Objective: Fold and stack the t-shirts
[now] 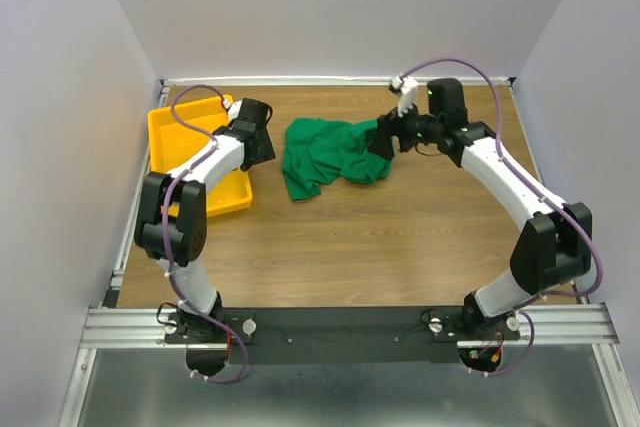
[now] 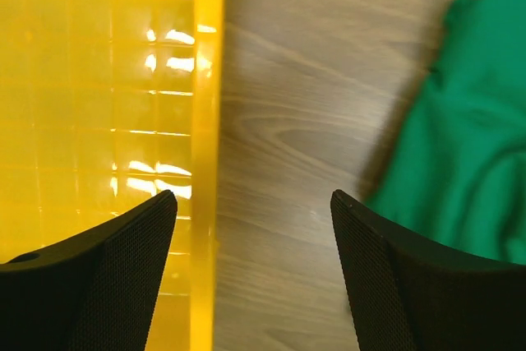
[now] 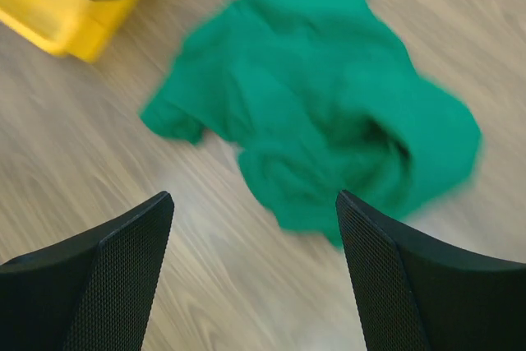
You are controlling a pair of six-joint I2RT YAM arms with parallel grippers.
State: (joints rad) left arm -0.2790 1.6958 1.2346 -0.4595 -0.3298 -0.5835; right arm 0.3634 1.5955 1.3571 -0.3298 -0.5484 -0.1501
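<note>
You have open passage across the brown wooden tabletop (image 1: 400, 237) nearest the bases; the shallow yellow plastic bin (image 1: 178, 143) blocks the left edge, and the crumpled green cotton t-shirt (image 1: 325, 152) fills the far middle.

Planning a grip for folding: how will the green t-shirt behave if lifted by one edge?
The green t-shirt lies crumpled in soft folds, so it is probably floppy and would hang down, not hold shape. It looks thin, so likely light. On the smooth wooden table, a push would probably bunch it rather than slide it.
</note>
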